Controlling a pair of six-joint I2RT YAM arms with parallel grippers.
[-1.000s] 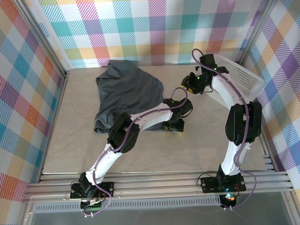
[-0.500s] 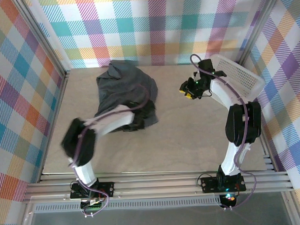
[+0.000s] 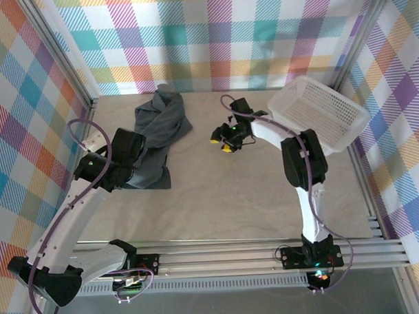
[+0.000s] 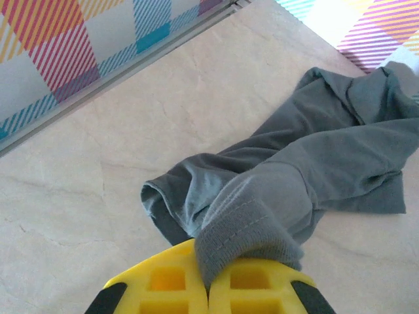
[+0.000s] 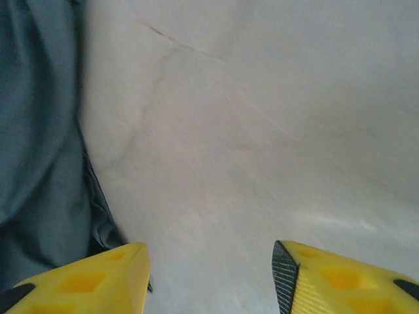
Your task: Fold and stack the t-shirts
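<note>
The dark slate-grey t-shirt lies bunched in a long crumpled strip at the back left of the table. My left gripper is at the strip's near end, shut on the shirt's stitched hem, which folds over the yellow fingers; from there the cloth trails off toward the back wall. My right gripper hovers low over bare table just right of the shirt, open with nothing between its fingers. The shirt's edge runs along the left of the right wrist view.
A white plastic mesh basket stands at the back right corner. Plaid walls close the table on the left, back and right. The beige table surface lies between the arms.
My left arm has swung far to the left, dragging the shirt by its hem and bunching it narrower. My right gripper has moved left from beside the basket toward the shirt.
</note>
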